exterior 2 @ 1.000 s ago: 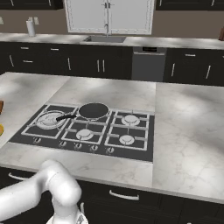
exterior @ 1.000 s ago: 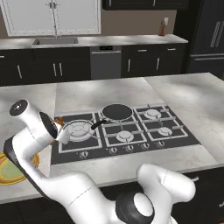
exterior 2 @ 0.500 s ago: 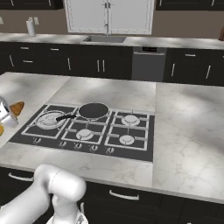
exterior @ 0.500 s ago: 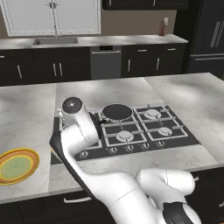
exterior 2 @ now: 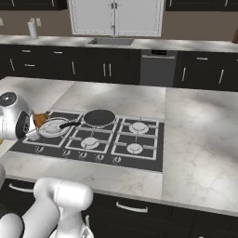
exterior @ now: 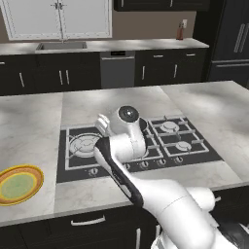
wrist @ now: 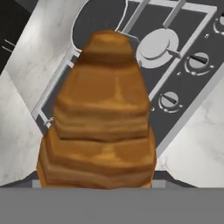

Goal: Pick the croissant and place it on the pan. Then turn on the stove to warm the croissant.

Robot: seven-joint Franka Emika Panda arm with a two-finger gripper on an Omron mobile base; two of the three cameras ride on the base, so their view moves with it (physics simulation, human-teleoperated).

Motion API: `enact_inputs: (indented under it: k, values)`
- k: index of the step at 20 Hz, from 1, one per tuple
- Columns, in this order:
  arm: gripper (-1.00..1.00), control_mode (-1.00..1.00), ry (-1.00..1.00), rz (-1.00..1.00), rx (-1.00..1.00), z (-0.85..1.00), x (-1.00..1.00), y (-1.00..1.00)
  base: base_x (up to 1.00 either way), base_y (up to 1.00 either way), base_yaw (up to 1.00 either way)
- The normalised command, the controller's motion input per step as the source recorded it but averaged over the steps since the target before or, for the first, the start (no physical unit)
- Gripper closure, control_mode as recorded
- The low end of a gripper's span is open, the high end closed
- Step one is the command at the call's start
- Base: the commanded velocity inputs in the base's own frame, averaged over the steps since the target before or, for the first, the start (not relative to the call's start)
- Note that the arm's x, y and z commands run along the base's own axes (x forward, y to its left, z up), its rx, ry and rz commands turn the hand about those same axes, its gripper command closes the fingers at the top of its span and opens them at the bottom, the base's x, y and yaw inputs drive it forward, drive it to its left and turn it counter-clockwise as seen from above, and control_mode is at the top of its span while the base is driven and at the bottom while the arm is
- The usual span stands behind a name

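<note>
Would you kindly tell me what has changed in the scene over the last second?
The arm has swung from the plate at the counter's left end over to the stove, carrying the croissant in its gripper. The plate is now bare. The croissant now hangs above the stove's left side, near the pan. The pan, the stove and the plate have stayed put.

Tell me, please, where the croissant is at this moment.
The croissant is held in the gripper, above the left end of the stove. In the right base view it sits just left of the pan, by the back-left edge of the large left burner.
</note>
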Motion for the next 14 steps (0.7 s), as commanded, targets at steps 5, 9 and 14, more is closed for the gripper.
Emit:
enact_inputs:
  k: [5, 9, 14]
  values:
    - [1.00, -1.00, 0.09, -0.12, 0.20, 0.20, 0.27, -0.49, 0.00, 0.00, 0.00]
    - [1.00, -1.00, 0.08, -0.10, 0.22, 0.40, 0.13, -0.55, 0.00, 0.00, 0.00]
    - [1.00, -1.00, 0.09, -0.07, 0.22, 0.38, 0.01, -0.51, 0.00, 0.00, 0.00]
